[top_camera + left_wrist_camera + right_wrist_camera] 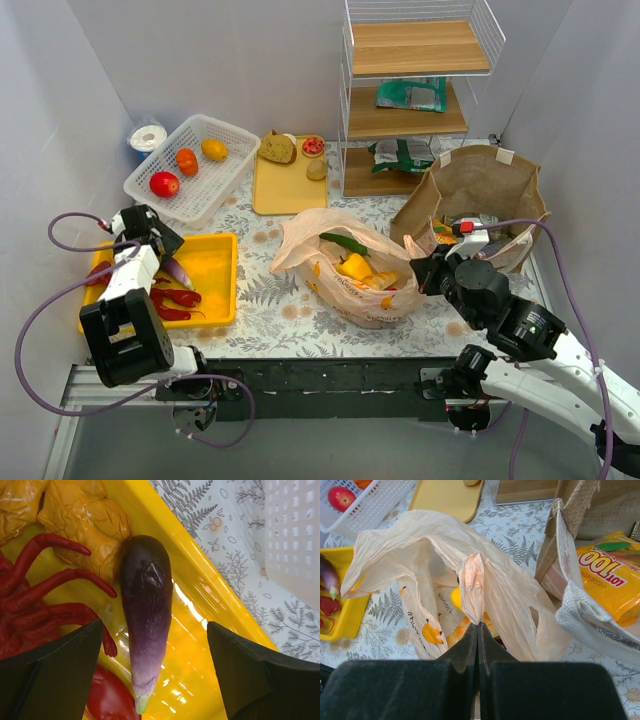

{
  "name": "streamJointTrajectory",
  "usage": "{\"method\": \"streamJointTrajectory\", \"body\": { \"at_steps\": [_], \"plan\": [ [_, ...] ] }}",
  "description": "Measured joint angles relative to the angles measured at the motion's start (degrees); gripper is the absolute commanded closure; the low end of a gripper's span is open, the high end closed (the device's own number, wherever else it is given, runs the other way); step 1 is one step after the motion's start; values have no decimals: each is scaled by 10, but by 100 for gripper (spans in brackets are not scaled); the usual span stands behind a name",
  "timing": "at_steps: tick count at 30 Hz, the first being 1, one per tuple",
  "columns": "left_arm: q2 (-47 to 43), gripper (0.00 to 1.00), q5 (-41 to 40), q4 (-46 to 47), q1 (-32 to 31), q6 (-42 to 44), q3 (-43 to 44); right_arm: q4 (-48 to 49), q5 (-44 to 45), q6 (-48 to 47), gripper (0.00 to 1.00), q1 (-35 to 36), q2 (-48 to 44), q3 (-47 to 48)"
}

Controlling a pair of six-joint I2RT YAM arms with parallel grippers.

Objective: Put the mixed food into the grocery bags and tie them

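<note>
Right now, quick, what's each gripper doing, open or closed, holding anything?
Left gripper: open, empty, over the purple eggplant.
Right gripper: closed, pinching a fold of the peach plastic bag.

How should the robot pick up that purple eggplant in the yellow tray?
Grip the eggplant across its thick middle, coming down from above. It lies flat and long, so the open left hand could close on its sides; the pale tip looks too thin.
</note>
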Motion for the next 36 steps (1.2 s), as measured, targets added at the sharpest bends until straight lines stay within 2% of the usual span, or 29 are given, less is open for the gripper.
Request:
{"method": "streamJointTrajectory", "body": {
  "at_steps": [1, 2, 7, 10, 11, 16, 22, 25, 28, 32, 36],
  "plan": [
    [10, 30, 4, 4, 4, 2, 0, 0, -1, 0, 99, 0, 4, 0],
    [21, 33, 9, 8, 8, 3, 0, 0, -5, -1, 99, 0, 7, 0],
    [83, 40, 41, 13, 17, 16, 3, 2, -19, -1, 99, 0, 21, 0],
    [100, 67, 58, 11, 17, 21, 4, 2, -25, 0, 99, 0, 24, 0],
    [100, 82, 60, 11, 17, 21, 4, 3, -26, 0, 99, 0, 23, 0],
    [54, 82, 114, 1, 18, 38, 2, 4, -25, 0, 99, 0, 17, 0],
    [-165, 91, 187, -10, -25, 42, 4, 3, -16, 0, 99, 0, 19, 1],
    [-226, 91, 198, -1, -109, 31, 44, -2, -9, -2, 99, 0, 28, 8],
    [-219, 91, 187, 28, -296, 11, 98, -5, -5, -3, 99, 0, 37, 19],
    [-157, 90, 167, 80, -515, -13, 121, -5, 0, -4, 99, 0, 38, 24],
    [-50, 94, 153, 138, -663, -29, 130, -6, 3, -3, 99, 0, 38, 25]
  ]
}}
